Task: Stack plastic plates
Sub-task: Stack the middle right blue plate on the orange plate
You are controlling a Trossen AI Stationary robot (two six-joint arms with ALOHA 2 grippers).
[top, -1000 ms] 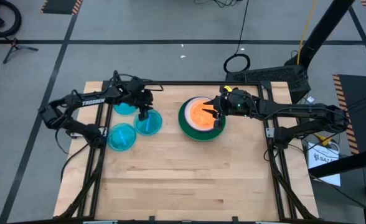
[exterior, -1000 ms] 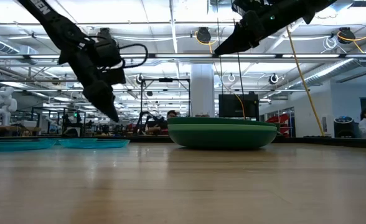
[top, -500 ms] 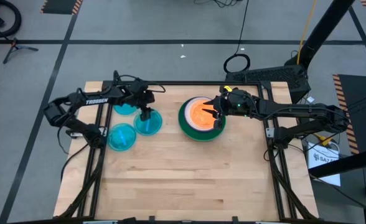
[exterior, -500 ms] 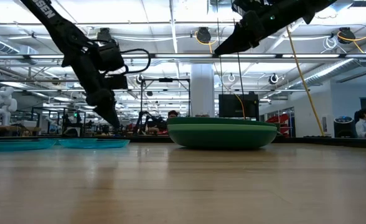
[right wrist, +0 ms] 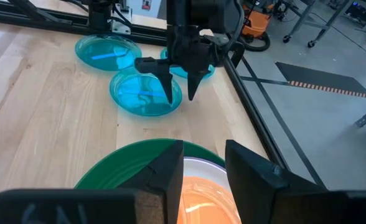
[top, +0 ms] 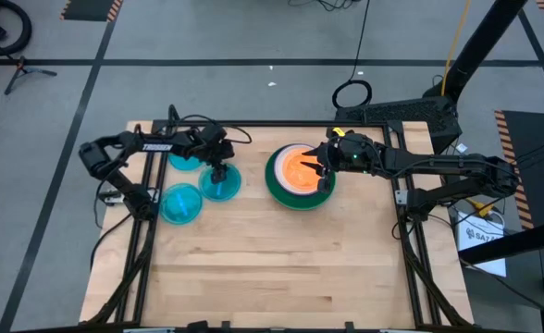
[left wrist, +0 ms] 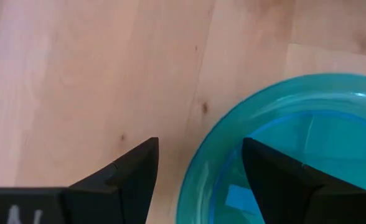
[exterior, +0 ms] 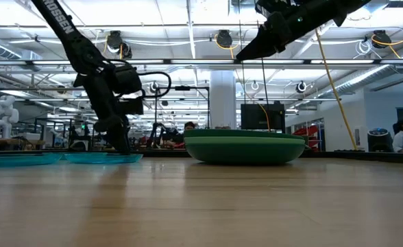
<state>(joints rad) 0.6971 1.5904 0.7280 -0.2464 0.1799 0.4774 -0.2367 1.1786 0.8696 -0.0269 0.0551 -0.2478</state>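
Observation:
Three translucent blue plates lie flat on the table's left part: one at the far side (top: 185, 162), one nearer (top: 180, 203), and one to their right (top: 224, 187). My left gripper (top: 218, 172) is open and points down at that right plate's far rim (left wrist: 192, 180). One finger stands outside the rim and one over the plate's inside. A dark green plate (top: 277, 185) at the middle carries an orange plate (top: 298, 168), with a pale rim (right wrist: 201, 163) between them. My right gripper (top: 320, 166) hangs open above the orange plate, clear of it. My left gripper (left wrist: 200, 143) comes from above with its fingers astride the far rim of the blue plate, which lies flat on the table. Whether either finger touches the plate I cannot tell.
Bare wood (top: 281, 268) fills the near half of the table. Black frame rails (top: 147, 240) run along its left and right edges. In the low view, people show in the room beyond the table.
My left gripper has gone down toward the blue plate's far rim, and its fingers have tipped from slanting to nearly upright. The plates and my right gripper have kept still.

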